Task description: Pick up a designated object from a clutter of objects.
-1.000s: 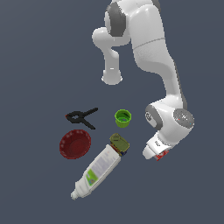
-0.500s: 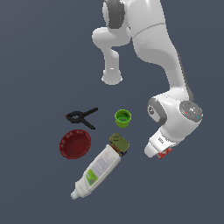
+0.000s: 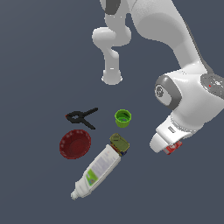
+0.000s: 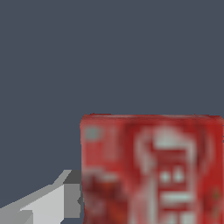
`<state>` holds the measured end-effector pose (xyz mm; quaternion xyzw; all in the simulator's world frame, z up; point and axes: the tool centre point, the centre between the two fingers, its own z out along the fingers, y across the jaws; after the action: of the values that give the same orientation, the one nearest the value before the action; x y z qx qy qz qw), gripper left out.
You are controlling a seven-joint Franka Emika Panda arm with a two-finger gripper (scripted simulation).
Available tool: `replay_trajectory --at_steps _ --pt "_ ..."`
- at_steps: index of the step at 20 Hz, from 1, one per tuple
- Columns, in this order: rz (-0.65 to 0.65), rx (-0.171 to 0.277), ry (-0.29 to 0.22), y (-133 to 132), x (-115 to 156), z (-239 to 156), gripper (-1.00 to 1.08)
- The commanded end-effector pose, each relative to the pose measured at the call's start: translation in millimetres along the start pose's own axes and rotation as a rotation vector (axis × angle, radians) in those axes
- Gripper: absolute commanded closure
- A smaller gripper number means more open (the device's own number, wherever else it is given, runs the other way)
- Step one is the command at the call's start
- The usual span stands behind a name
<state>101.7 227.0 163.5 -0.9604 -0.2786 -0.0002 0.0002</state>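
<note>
The small red box (image 3: pixel 173 148) with white markings shows under my white hand at the exterior view's right, apart from the other objects. My gripper (image 3: pixel 170 148) is shut on it; the fingers are mostly hidden by the hand. In the wrist view the red box (image 4: pixel 153 170) fills much of the picture, very close, and one grey finger (image 4: pixel 48 201) touches its edge. The other finger is out of view. The clutter lies at the exterior view's left: black clamp (image 3: pixel 81 117), green cup (image 3: pixel 123 118), dark red bowl (image 3: pixel 75 144), olive tin (image 3: pixel 119 143), white bottle (image 3: pixel 97 170).
The arm's base (image 3: pixel 112 78) stands behind the clutter. The tin touches the bottle's wide end. The floor is plain dark grey.
My hand has moved toward the exterior view's right and slightly up, and the red box has moved with it. The other objects have not moved.
</note>
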Motion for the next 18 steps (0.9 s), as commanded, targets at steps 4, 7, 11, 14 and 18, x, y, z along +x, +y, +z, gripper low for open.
replay_trajectory --at_steps 4,7,11,14,18 --pt "0.0 0.001 0.0 8 5 -64 1.08" --pt "0.0 0.001 0.0 12 8 -97 1.08" --pt "0.0 0.001 0.0 17 12 -139 1.08" --pt "0.0 0.001 0.0 22 14 -167 1.08" --pt "0.001 0.001 0.0 26 18 -198 1.08"
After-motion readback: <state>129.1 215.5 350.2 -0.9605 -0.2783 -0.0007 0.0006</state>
